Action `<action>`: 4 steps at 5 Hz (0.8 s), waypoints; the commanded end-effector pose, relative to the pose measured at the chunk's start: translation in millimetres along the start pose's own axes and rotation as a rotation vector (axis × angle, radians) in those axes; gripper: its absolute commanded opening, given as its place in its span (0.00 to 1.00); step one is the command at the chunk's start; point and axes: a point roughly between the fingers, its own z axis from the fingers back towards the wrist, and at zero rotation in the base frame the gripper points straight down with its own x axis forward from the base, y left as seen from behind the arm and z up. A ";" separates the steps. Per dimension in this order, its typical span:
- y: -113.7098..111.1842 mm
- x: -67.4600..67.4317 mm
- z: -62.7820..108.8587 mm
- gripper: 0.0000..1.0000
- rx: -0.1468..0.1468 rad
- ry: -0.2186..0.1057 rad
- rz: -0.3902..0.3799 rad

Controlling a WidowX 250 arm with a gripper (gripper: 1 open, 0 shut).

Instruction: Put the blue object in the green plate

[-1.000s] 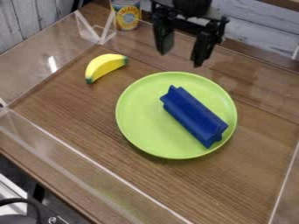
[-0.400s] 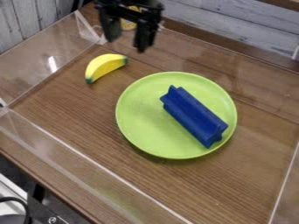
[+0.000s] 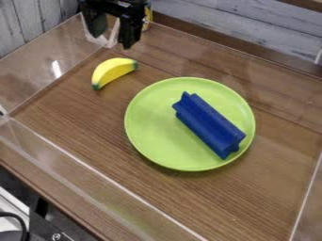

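Deep-blue, elongated star-shaped prism (image 3: pixel 208 125) with lengthwise ridges lies flat and diagonal inside the round lime-green plate (image 3: pixel 153 141) on the wooden worktop (image 3: pixel 75 141). Placement appears complete. The black hand (image 3: pixel 119 33) hangs at the far left corner, fingers parted, holding nothing, well clear of plate and yellow banana (image 3: pixel 112 72).

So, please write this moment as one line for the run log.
deep-blue star-shaped prism: lying in round lime-green plate | gripper: open, empty, apart from plate at back left | yellow banana: on table
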 end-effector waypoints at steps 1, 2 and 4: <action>7.0 7.2 4.5 1.00 0.016 -0.039 0.003; 10.4 10.2 -1.8 1.00 0.015 -0.038 0.004; 20.2 17.3 -9.7 1.00 0.008 -0.052 0.012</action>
